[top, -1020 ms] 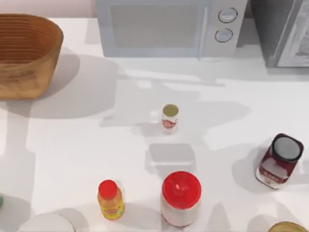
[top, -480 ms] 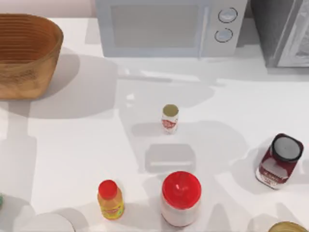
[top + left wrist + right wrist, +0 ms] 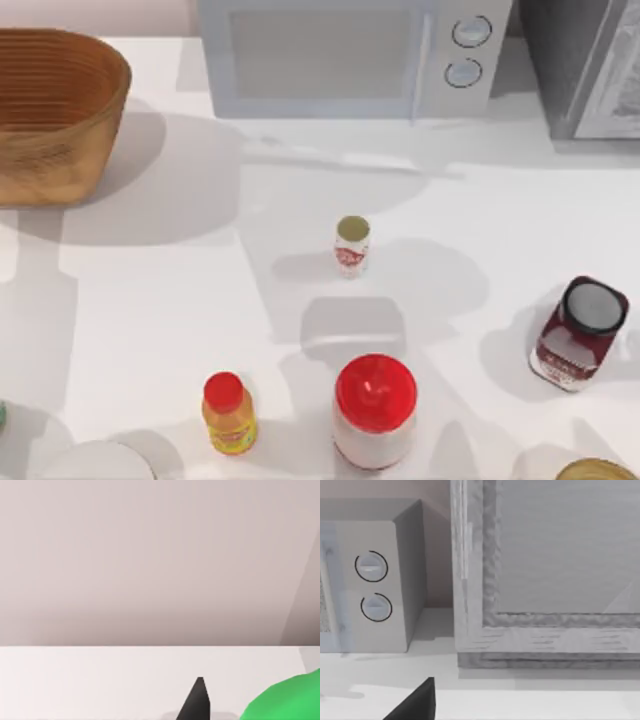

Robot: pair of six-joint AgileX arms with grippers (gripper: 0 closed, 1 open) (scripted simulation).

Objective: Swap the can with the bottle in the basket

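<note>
Standing upright mid-table: can (image 3: 352,243), apart from everything. Far left: basket (image 3: 55,115), cut off by the edge, inside hidden. Green bottle (image 3: 285,700) only a cropped corner beside a dark left fingertip (image 3: 197,700); right fingertip (image 3: 417,702) likewise cropped. Finger spread: cannot tell for either
</note>
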